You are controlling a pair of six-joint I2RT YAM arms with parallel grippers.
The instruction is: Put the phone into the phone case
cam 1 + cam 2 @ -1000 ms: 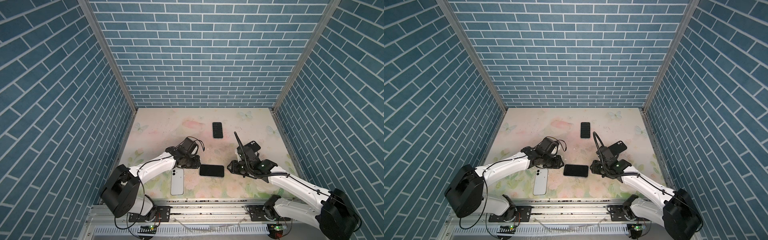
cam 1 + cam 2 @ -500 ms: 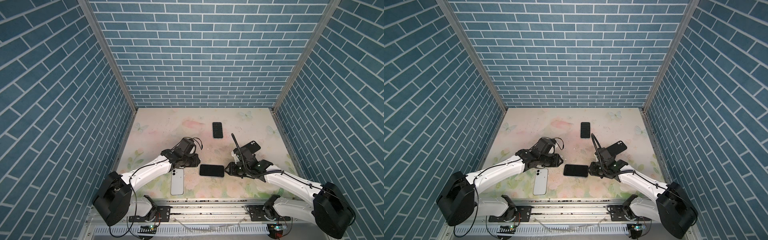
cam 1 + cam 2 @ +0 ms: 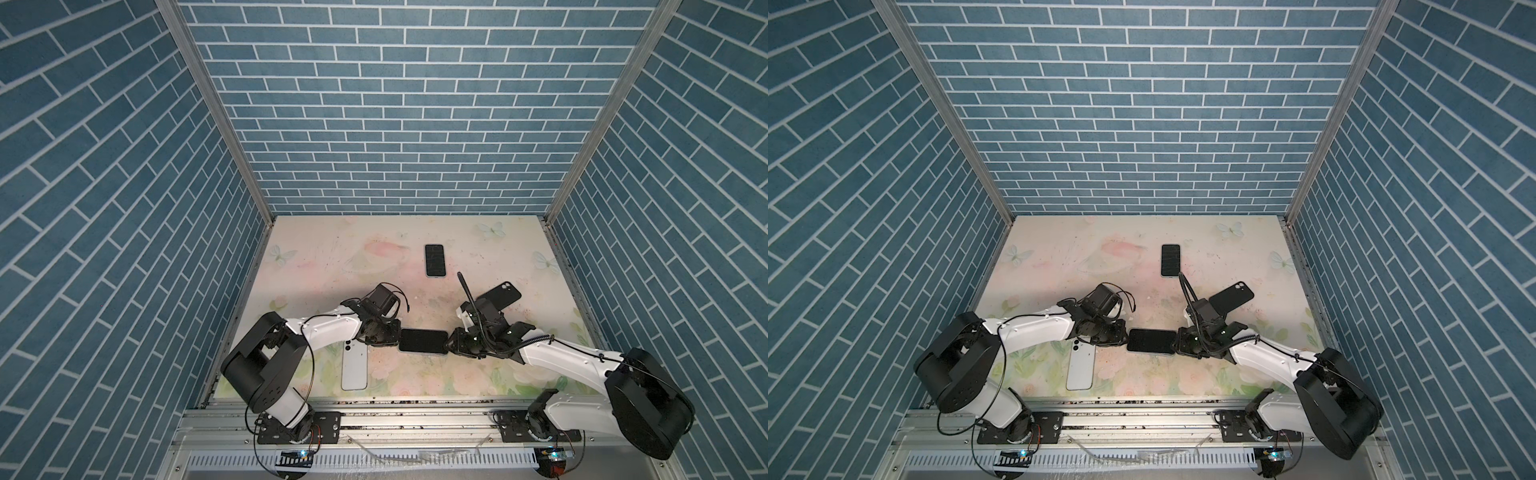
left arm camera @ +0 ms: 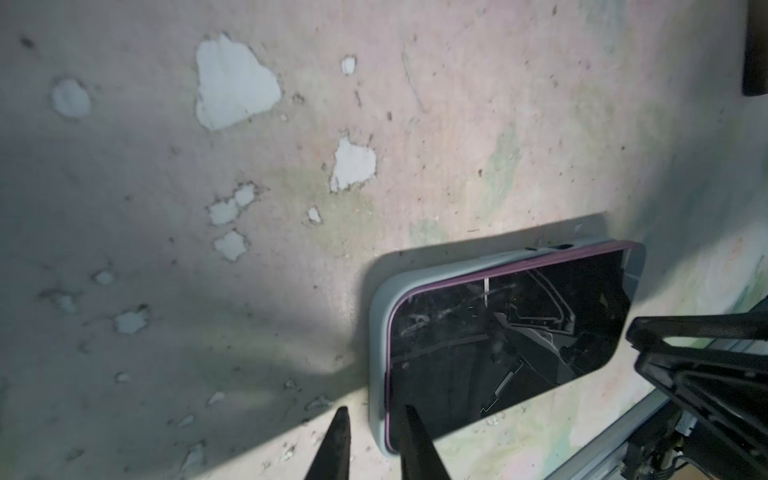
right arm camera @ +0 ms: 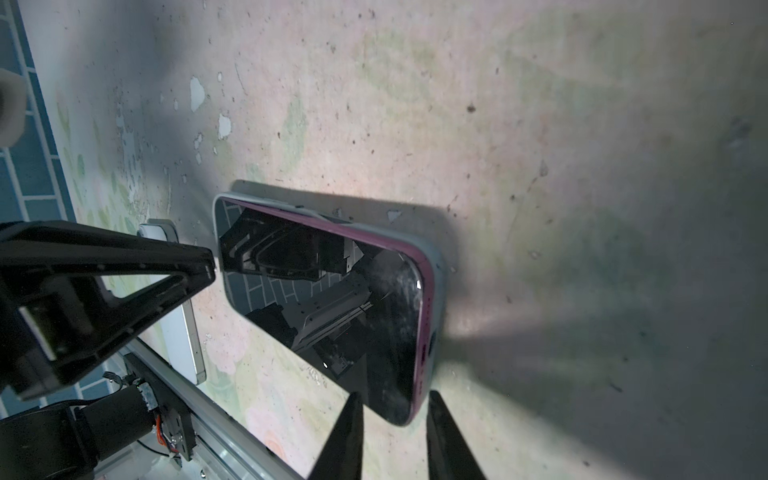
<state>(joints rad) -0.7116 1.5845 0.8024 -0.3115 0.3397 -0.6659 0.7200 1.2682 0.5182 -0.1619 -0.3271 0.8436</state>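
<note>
The phone [image 3: 423,340] with the purple edge lies flat, screen up, in the pale phone case [image 4: 376,332]. It is in the lower middle of both top views, on the flowery table [image 3: 316,257]. Along one long side the purple edge sticks up above the case rim.

The left gripper [image 3: 394,338] is at the phone's left end. Its fingers are a little apart, one over the screen and one outside the rim. The right gripper [image 3: 452,343] is at the right end, with its fingers a little apart around that end. I cannot tell if they pinch it.

A white phone [image 3: 354,368] lies at the lower left. A black phone [image 3: 435,260] lies higher up, and a black case [image 3: 500,296] lies to its lower right.
</note>
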